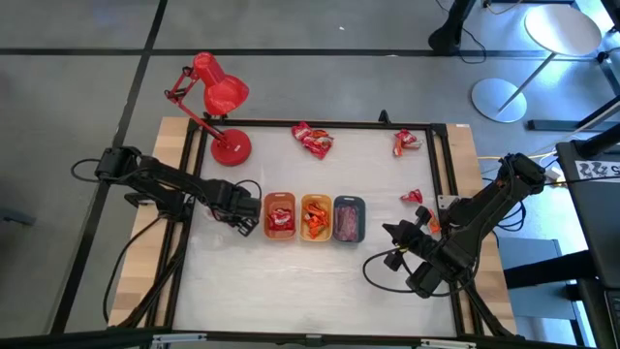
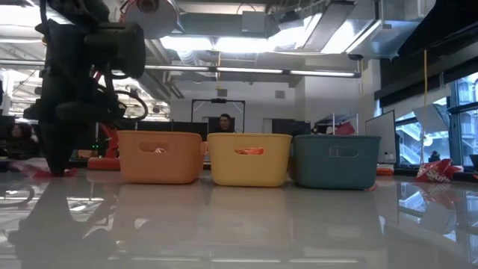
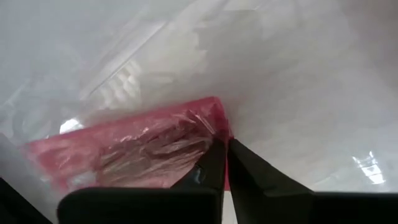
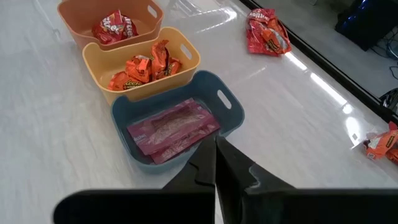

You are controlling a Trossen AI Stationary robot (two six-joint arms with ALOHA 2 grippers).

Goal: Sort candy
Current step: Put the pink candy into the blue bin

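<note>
Pink wrapper: crinkly glossy film, flat oblong, seen right at the left wrist camera; it lies on the worktop, just beside the orange tray on the lamp side.
Left pincer: tips pressed together on the wrapper's edge, judged clenched on it, low at the worktop; held so only for a moment before reopening.
Right pincer: fingers closed together, nothing between them; it is kept above and just outside the grey-blue tray, on the side away from the orange tray, probably waiting.
Trays: three small oblong plastic tubs with slot handles, set touching in a row: orange tray, yellow tray, grey-blue tray; one colour per tub, judged as the sorting rule.
Sorted candy: red packs in the orange tray, orange-red packs in the yellow tray, flat pink/maroon packs in the grey-blue tray.
Loose candy: red cluster well beyond the yellow tray at the far edge; another piece toward the far right corner; small pieces near the grey-blue tray, right arm side.
Desk lamp: red, well beyond the orange tray, not part of sorting.
Progress: judged partly done, several pieces unsorted.
</note>
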